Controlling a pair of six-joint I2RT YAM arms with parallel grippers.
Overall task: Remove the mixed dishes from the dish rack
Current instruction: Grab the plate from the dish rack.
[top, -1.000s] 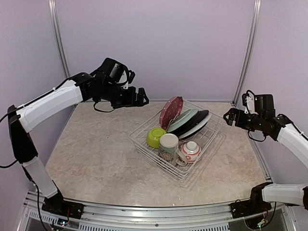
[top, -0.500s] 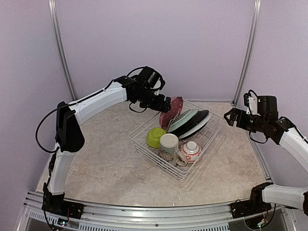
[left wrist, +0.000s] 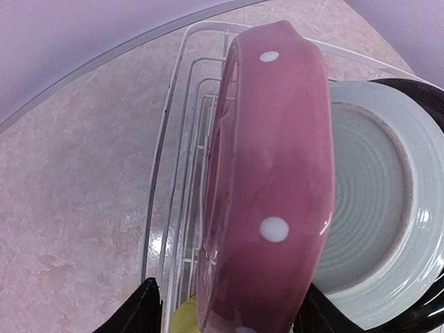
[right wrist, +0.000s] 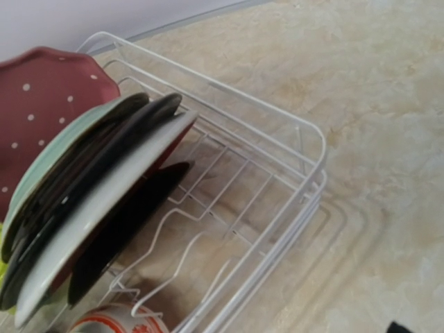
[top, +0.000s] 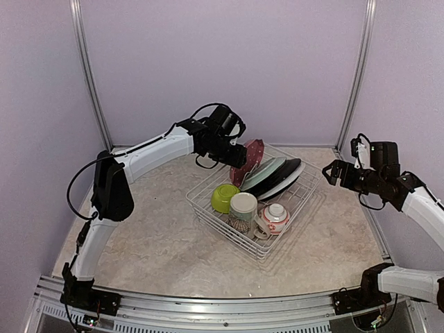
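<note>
The white wire dish rack [top: 300, 211] stands right of centre. Upright in it are the red dotted plate [top: 248, 156], pale green plate [top: 262, 172], black plate [top: 281, 173] and white plate [top: 290, 182]. In front lie the lime-green bowl [top: 223, 197], cream patterned mug [top: 243, 210] and white-and-red small bowl [top: 275, 217]. My left gripper [top: 239, 154] is partly open and closing, its fingers [left wrist: 139, 312] either side of the red dotted plate's [left wrist: 277, 173] top rim, about to grip it. My right gripper [top: 329, 171] is open and empty, in the air just right of the rack.
The rack's far rim [right wrist: 208, 82] and empty right end lie under my right wrist camera. The marbled tabletop [top: 139, 222] spreads to the left and in front of the rack. Purple walls with metal posts [top: 352, 83] close the back and sides.
My left arm has swung right from above the table's back left to the rack, bringing its gripper over the red dotted plate's rim. My right arm has barely moved.
</note>
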